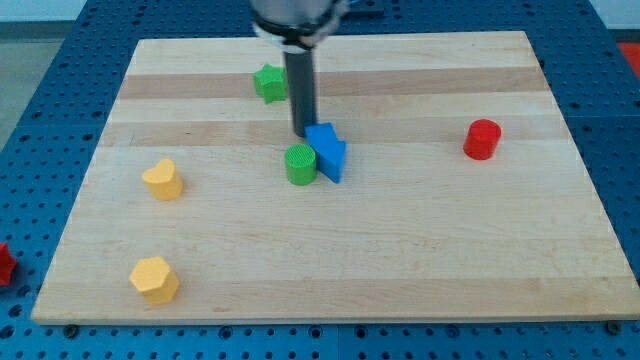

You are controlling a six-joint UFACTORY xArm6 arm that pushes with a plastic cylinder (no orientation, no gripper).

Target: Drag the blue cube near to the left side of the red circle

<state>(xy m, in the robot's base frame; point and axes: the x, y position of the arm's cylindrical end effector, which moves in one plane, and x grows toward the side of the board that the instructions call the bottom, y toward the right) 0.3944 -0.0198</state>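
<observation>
The blue cube [327, 151] sits near the middle of the wooden board, touching a green cylinder [300, 164] on its left. The red circle, a short red cylinder [482, 139], stands far off at the view's right. My rod comes down from the view's top, and my tip [303, 133] rests just at the blue cube's upper left corner, above the green cylinder.
A green star block [269, 82] lies behind the rod toward the view's top. A yellow heart block [163, 180] and a yellow hexagon block [154, 279] lie at the view's left. The board [420, 260] lies on a blue perforated table.
</observation>
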